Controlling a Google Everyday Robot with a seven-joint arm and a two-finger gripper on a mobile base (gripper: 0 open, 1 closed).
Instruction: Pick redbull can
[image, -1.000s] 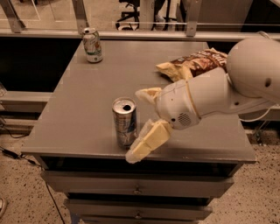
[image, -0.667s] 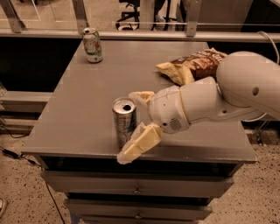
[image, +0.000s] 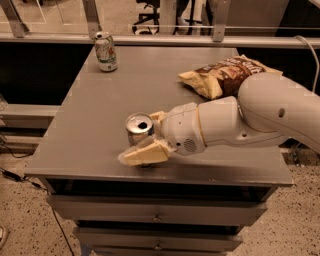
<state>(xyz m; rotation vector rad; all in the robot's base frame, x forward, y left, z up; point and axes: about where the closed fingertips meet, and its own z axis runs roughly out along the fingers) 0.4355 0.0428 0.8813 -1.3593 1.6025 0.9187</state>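
The redbull can (image: 138, 126) stands upright near the front edge of the grey table (image: 90, 110), its silver top and dark drinking hole facing up. My gripper (image: 139, 136) reaches in from the right and straddles the can. One cream finger (image: 144, 153) lies across the can's front and hides its lower body. The other finger (image: 156, 116) sits behind the can on its right. The fingers are open around the can, which rests on the table.
A shorter white-and-green can (image: 105, 51) stands at the table's back left corner. A brown chip bag (image: 227, 75) lies at the back right. My white arm (image: 265, 117) crosses the table's right side. Drawers sit under the table front.
My gripper has moved left and lower, from beside the can to astride it. The can has shifted slightly.
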